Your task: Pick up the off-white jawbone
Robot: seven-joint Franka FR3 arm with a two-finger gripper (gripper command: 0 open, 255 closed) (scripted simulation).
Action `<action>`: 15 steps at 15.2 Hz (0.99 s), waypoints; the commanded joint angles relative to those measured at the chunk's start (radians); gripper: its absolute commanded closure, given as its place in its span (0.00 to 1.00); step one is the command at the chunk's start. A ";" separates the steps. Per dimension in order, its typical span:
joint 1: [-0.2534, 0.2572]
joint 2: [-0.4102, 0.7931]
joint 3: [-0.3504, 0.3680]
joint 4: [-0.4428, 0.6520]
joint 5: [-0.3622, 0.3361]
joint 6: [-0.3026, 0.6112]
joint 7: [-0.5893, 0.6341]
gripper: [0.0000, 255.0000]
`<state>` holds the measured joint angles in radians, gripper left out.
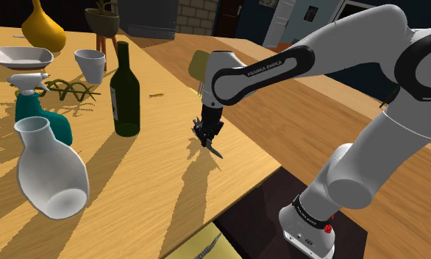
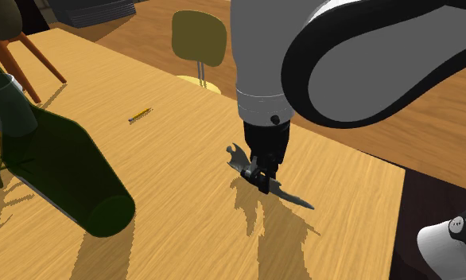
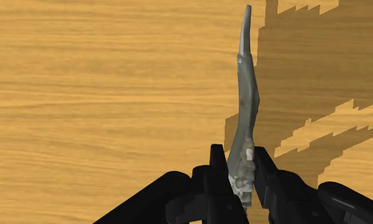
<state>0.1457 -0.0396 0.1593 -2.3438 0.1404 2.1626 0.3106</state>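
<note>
Grip state: the gripper [image 3: 240, 168] was found clamped on the jawbone [image 3: 246, 95], with one black finger pressed to each flank near the thicker end. The jawbone was rendered pale grey-green rather than off-white. Its long axis was set across the closing line of the fingers, so that the slender pointed end projected well beyond the fingertips, away from the hand. In the second exterior view the bone was shown roughly level, with its hooked end to the left of the fingers and its pointed end to the right and nearer. It was located over the table [image 2: 168, 183], near the right edge, with its shadow cast on the wood beneath; it was judged to be just clear of the surface. The bottle [image 1: 126, 92] stood well apart to the left. A straight upward lift was judged to remain. Because the bone was held off-centre, some tilt about the fingers was to be expected.
</note>
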 commanded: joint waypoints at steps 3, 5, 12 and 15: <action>0.000 0.000 0.000 0.000 0.000 0.000 0.000 1.00; 0.000 -0.017 -0.001 0.011 0.001 -0.028 0.002 1.00; -0.002 -0.068 -0.004 0.056 0.001 -0.124 0.007 1.00; -0.003 -0.087 -0.005 0.079 0.001 -0.165 0.010 1.00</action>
<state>0.1439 -0.1197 0.1554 -2.2721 0.1412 2.0120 0.3202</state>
